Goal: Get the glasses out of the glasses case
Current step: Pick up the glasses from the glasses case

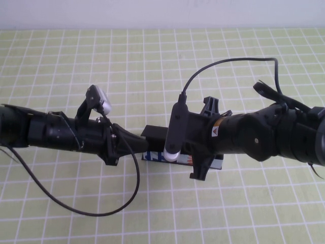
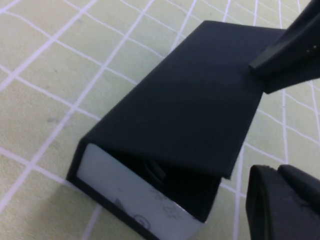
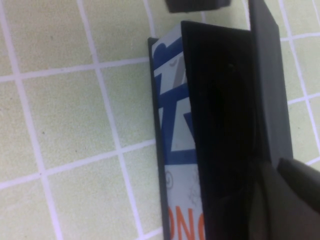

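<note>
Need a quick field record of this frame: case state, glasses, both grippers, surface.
case: glasses case, black box with blue, white and orange print, mid-table under both arms
lid: partly raised, a dark gap showing under it
glasses: not clearly visible; interior too dark to tell
left gripper: at the case's left end, fingers either side of the lid, not closed on it
right gripper: over the case's right part, a finger by the open lid; open or shut unclear
surface: green grid mat

Bright, even, near-shadowless light; slightly soft wrist views, blurred dark foreground edges.
</note>
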Robot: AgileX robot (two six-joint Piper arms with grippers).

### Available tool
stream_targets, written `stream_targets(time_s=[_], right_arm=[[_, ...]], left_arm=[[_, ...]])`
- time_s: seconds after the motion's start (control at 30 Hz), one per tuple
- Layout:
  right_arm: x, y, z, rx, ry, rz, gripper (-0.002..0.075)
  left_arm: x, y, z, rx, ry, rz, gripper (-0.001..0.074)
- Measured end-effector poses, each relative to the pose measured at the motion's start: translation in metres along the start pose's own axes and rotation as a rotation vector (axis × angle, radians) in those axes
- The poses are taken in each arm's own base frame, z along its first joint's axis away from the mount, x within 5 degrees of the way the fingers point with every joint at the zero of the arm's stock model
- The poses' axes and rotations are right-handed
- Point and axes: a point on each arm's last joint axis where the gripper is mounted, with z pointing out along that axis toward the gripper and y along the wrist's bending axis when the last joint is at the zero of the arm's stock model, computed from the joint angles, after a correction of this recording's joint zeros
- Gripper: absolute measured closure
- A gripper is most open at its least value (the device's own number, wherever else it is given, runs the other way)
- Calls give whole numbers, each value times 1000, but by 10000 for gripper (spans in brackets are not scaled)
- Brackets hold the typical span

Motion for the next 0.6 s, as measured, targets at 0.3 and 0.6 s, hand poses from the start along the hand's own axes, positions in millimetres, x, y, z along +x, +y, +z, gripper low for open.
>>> stream_targets(time_s=[0.3,0.6], right_arm=[[-1,-1,0,8,-10,19,726],[-2,-1,0,12,-18,40,727]], left_arm=[[2,16,8,2,-1,-20,739],[1,31,14,1,-17,-24,739]])
